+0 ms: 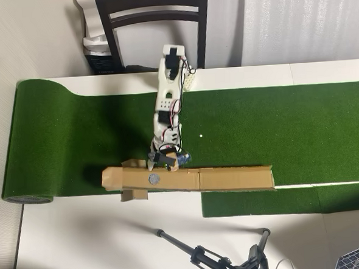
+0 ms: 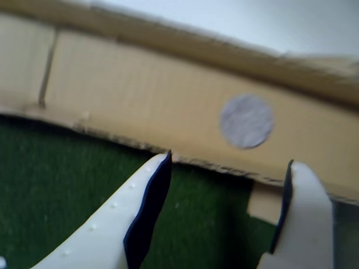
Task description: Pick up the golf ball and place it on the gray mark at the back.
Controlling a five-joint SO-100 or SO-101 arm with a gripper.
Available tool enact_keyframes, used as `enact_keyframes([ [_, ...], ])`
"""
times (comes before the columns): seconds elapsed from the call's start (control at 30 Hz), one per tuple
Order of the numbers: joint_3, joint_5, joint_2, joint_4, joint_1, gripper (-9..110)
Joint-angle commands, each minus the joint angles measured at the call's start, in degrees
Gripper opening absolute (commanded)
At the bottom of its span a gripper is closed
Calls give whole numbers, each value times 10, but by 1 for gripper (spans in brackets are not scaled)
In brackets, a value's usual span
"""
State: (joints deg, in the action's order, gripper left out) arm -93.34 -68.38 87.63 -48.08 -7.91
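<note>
the gripper [image 2: 224, 162] is hanging partly open and empty near the gray mark [image 2: 246, 121], risking leaving the golf ball [image 1: 201, 135] behind on the turf [image 1: 277, 134].

White table [image 1: 82, 238] lying under a green turf mat [image 1: 276, 128], mat rolling up at overhead view's left; dark wooden chair [image 1: 152, 14] standing at far edge w/ pale curtain [image 1: 300, 17] hanging beside it; black tripod [image 1: 211, 257] showing at bottom

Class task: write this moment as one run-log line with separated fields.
gripper: open, empty | gray mark: bare, on cardboard | ball: not seen | turf: below gripper
</note>
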Motion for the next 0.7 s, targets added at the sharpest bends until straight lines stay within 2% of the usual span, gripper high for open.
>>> enact_keyframes([
  [0.0,15,-20,51,61,0,33],
  [0.13,8,-18,40,64,1,33],
  [0.33,-36,-25,109,-55,19,33],
  [0.67,-262,-112,299,-89,62,33],
])
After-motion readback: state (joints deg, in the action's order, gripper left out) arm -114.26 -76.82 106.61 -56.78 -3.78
